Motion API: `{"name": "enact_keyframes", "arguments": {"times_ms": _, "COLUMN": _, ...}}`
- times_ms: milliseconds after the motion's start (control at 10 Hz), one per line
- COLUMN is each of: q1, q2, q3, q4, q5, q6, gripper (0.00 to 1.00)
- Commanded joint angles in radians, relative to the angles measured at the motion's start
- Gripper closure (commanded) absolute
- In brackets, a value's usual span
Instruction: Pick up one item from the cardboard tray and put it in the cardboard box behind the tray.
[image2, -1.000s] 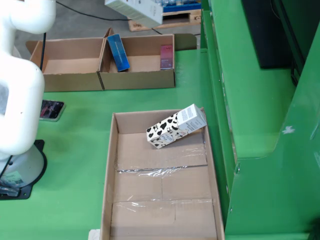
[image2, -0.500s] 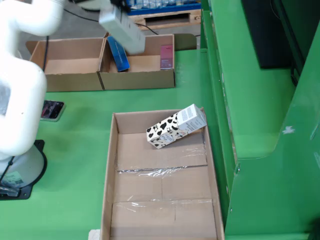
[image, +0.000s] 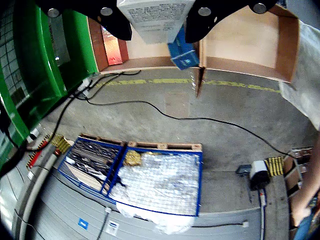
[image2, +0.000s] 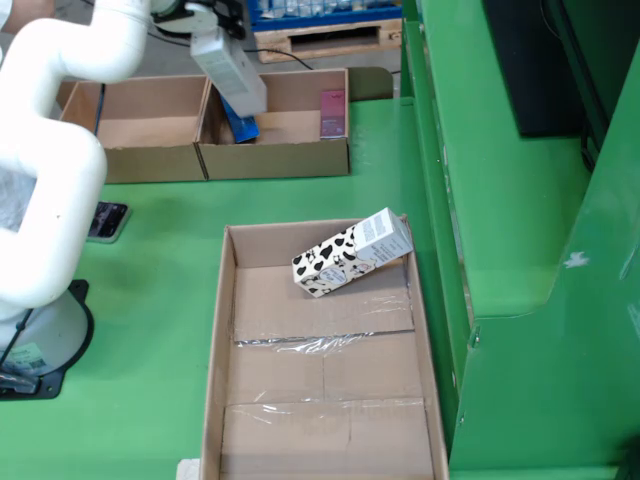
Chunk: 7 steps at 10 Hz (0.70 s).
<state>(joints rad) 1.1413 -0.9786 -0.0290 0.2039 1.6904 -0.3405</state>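
Note:
In the view from above, my gripper (image2: 218, 40) is shut on a white-grey carton (image2: 230, 72), held tilted over the left end of the right-hand cardboard box (image2: 290, 158) behind the tray. A blue pack (image2: 245, 128) and a pink pack (image2: 333, 112) lie in that box. The cardboard tray (image2: 222, 330) in front holds one cow-patterned carton (image2: 352, 252) at its far end. In the view that rides on the gripper, the black fingers (image: 114, 22) clamp the white carton (image: 156, 17) at the top edge, with the blue pack (image: 184, 56) and the pink pack (image: 111, 47) beyond it.
A second cardboard box (image2: 140, 150) stands to the left of the first. A phone (image2: 103, 220) lies on the green table near the arm's base (image2: 40, 345). A tall green frame (image2: 520, 250) walls the right side. A blue-edged pallet (image: 145, 180) sits on the floor.
The gripper has carried the white carton leftward and down, from the top middle of the view from above to over the left end of the right-hand box.

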Motion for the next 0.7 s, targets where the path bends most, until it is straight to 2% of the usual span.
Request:
{"name": "enact_keyframes", "arguments": {"times_ms": 0, "q1": 0.108, "q2": -0.133, "q3": 0.029, "q4": 0.315, "q5": -0.656, "q6": -0.103, "gripper": 1.0}}
{"name": "enact_keyframes", "arguments": {"times_ms": 100, "q1": 0.119, "q2": -0.16, "q3": 0.029, "q4": 0.311, "q5": -0.718, "q6": -0.104, "gripper": 1.0}}
{"name": "enact_keyframes", "arguments": {"times_ms": 600, "q1": 0.119, "q2": -0.16, "q3": 0.029, "q4": 0.311, "q5": -0.718, "q6": -0.107, "gripper": 1.0}}
